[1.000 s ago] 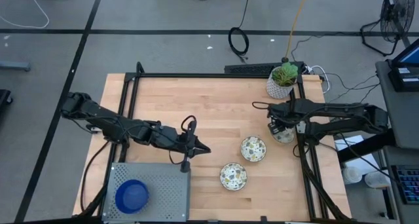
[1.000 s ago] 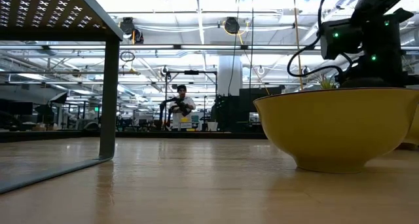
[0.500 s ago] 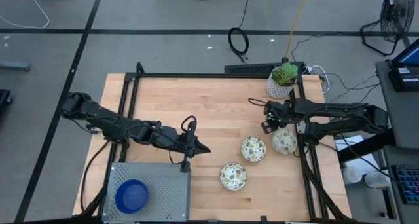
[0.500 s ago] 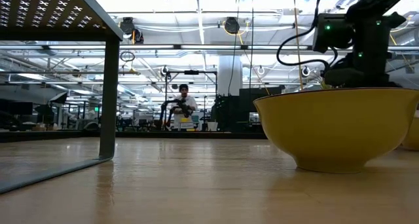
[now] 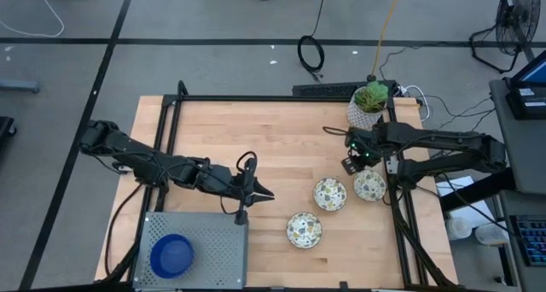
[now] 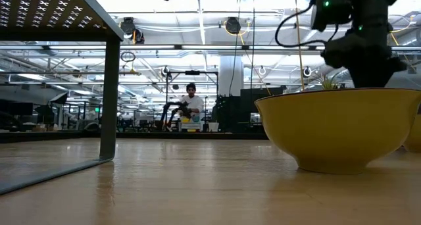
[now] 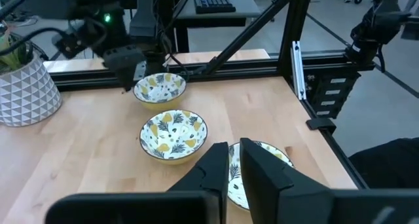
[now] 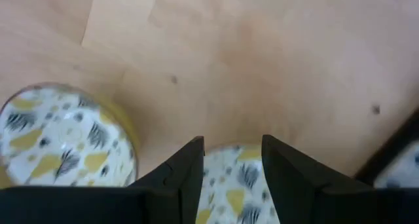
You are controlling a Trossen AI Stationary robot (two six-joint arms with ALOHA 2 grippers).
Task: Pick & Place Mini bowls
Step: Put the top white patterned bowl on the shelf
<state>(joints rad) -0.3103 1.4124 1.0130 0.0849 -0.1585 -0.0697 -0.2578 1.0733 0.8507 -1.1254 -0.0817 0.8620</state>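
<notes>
Right gripper (image 5: 352,158): fingers parted, empty, above speckled bowl (image 5: 369,186) near bench's right edge.
Left gripper (image 5: 264,195): apparently closed, mid-bench.

Bare table (image 5: 281,134) mid-field (open passage); plant pot (image 5: 368,107) crowds the far right corner.

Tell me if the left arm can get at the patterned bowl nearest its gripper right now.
Probably yes. The left gripper hangs just beside the nearest patterned bowl, with only bare table between them; the right gripper is off by the farthest bowl.
</notes>
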